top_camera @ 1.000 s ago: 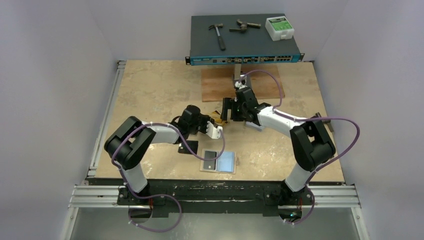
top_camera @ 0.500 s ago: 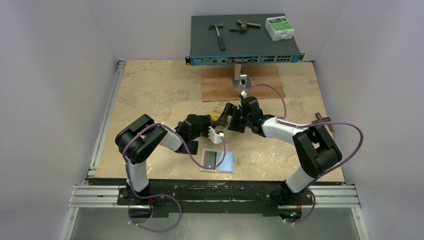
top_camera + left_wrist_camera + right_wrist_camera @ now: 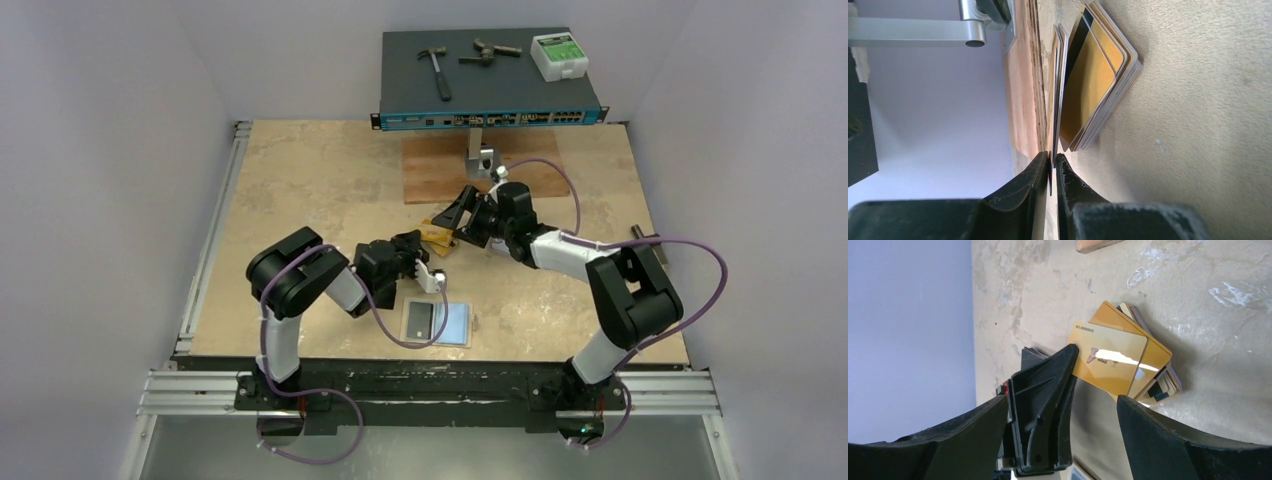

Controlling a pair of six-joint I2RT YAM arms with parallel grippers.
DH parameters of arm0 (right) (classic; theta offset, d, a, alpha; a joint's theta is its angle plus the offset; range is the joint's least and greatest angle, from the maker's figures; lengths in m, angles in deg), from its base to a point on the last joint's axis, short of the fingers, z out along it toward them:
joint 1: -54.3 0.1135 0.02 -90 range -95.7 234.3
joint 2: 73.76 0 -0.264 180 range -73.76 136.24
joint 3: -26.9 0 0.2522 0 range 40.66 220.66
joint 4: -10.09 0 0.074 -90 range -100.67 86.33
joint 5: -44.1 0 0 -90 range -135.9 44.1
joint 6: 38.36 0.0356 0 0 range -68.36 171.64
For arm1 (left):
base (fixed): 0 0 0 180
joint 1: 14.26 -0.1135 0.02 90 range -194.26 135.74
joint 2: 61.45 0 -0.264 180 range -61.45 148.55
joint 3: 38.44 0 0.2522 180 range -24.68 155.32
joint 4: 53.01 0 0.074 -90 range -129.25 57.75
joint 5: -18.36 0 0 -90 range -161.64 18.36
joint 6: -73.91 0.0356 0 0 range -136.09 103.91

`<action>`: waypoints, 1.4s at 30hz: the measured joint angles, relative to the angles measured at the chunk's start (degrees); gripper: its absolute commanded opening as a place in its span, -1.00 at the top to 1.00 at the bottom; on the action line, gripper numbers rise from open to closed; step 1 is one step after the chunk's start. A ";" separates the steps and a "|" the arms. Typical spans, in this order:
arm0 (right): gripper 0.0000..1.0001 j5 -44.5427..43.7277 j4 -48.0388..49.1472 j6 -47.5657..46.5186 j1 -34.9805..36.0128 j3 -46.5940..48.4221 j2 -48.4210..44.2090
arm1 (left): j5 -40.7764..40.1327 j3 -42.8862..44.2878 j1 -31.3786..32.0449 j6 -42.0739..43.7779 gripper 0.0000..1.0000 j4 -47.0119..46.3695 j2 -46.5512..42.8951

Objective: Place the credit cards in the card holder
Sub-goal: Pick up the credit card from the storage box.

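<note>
Several thin, stiff orange-gold plastic credit cards (image 3: 1088, 85) sit stacked, likely light and slick; their edges suit gripping. The left gripper (image 3: 1052, 172) has its jaws clenched on one of them edgewise; the right gripper (image 3: 1063, 402), at one o'clock, gapes.

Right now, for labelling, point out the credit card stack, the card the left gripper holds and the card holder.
credit card stack (image 3: 1108, 362): right wrist view, top gold card's face.
held card (image 3: 1058, 90): left wrist view, its thin edge.
card holder (image 3: 457, 323): top view, light-blue pocket.

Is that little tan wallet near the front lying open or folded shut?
Open. The card holder lies spread flat, its grey and light-blue inner panels facing up side by side.
</note>
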 measured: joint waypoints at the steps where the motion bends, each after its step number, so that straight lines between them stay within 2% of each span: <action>1: -0.59 0.35 1.29 0.52 -0.09 0.00 0.68 | -0.22 -0.20 0.13 0.09 0.81 -1.22 0.55; 15: -0.57 4.55 8.98 3.26 -0.26 -0.61 7.15 | -3.28 -3.30 2.91 2.84 0.84 -13.31 5.18; 25: -0.56 4.72 8.57 1.25 -3.23 -1.62 7.19 | -5.16 -4.46 3.41 2.97 0.87 -14.82 5.22; 42: -0.53 5.03 6.69 -0.04 -3.37 -0.50 6.49 | -5.53 -5.16 3.41 3.06 0.89 -15.78 5.31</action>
